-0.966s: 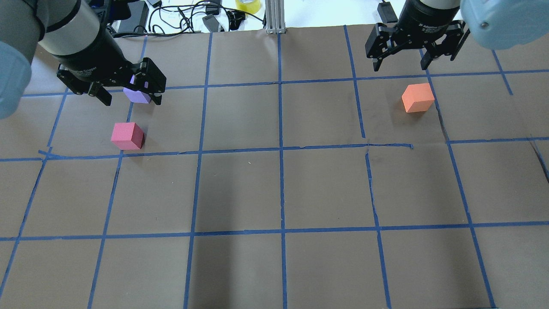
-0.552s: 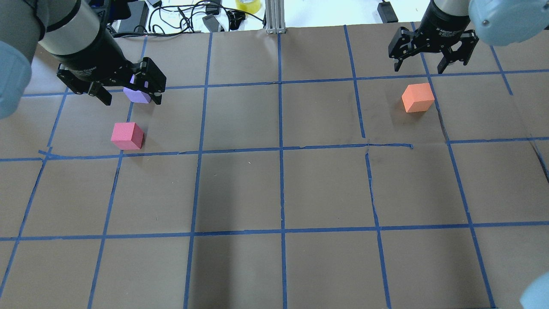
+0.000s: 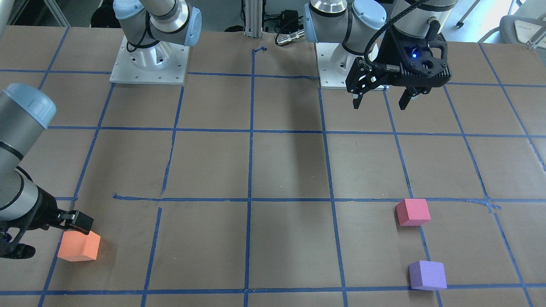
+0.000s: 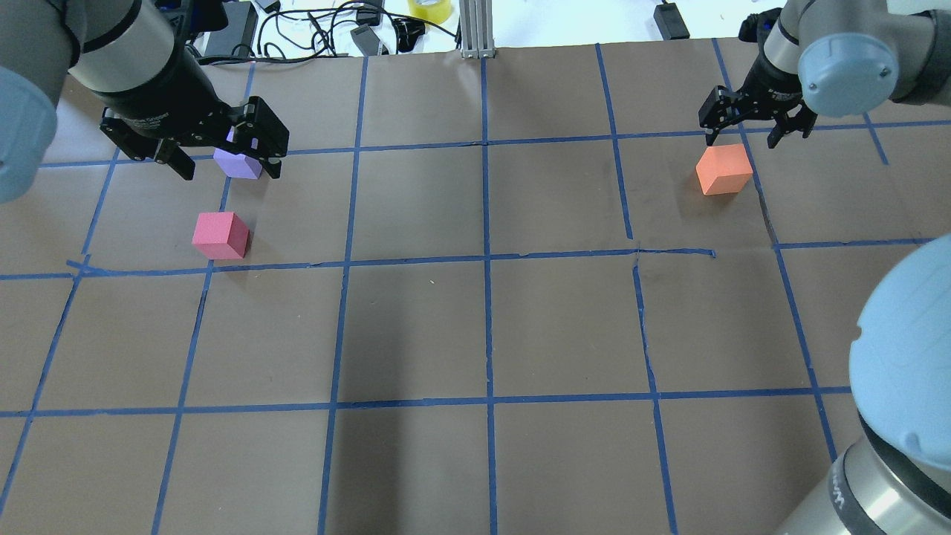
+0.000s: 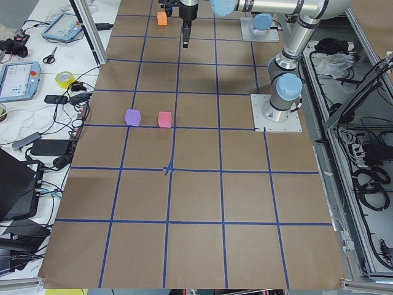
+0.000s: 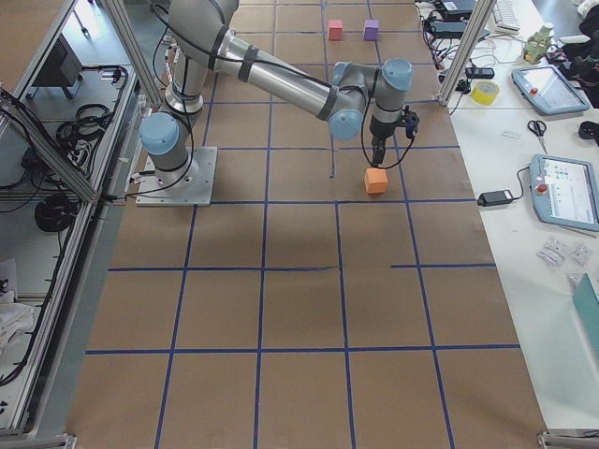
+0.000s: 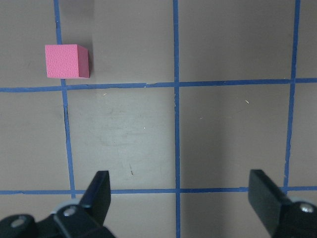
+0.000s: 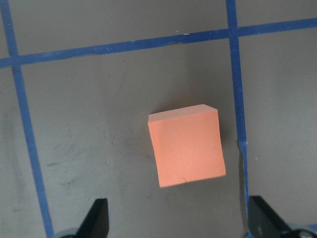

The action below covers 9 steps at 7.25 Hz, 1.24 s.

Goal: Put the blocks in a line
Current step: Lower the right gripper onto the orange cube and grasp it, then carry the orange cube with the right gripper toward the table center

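right claw [image 4: 743, 138] spread wide and empty, poised close over the orange block [image 8: 187, 145], which sits on the counter [image 4: 565, 327] at the robot's right. left claw [image 3: 379, 102] likewise wide and empty, raised well above the counter. at the robot's left, the pinkish-red block [image 3: 412, 212] and, farther from the base, the purple block [image 3: 427, 275] lie near each other without touching, well apart from the orange one.

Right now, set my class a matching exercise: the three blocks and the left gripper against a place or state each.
1 orange block
2 pinkish-red block
3 purple block
4 left gripper

A open, empty, raised
B below the right gripper
C robot's left, farther from its base
D robot's left, nearer its base

Pairs: 1-B, 2-D, 3-C, 4-A
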### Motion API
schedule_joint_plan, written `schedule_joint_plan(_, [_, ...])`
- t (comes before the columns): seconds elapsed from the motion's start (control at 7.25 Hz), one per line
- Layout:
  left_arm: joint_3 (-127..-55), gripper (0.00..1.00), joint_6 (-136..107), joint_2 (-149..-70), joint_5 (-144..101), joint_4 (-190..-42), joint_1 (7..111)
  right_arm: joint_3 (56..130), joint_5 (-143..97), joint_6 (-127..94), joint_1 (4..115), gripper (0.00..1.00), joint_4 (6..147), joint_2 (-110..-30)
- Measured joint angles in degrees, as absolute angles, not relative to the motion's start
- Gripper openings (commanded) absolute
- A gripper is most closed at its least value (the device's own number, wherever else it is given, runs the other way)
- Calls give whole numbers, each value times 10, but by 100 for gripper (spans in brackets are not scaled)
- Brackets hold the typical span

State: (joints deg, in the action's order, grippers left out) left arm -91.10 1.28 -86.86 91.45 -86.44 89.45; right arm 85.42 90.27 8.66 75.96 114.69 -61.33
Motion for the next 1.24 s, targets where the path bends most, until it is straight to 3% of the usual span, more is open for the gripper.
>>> schedule_joint_plan(0.41, [-914, 100, 13, -868, 915, -863, 896, 853, 903, 137, 754, 100, 1200, -559])
schedule_joint_plan(0.55, [-915, 100, 14, -869, 915, -863, 896, 853, 903, 148, 754, 95, 1210, -551])
schedule_joint_plan(1.1, [-918, 100, 13, -870, 915, -836, 892, 852, 902, 156, 754, 46, 1222, -536])
schedule_joint_plan(1.24, [-918, 100, 13, -870, 915, -836, 890, 851, 902, 156, 754, 42, 1222, -536])
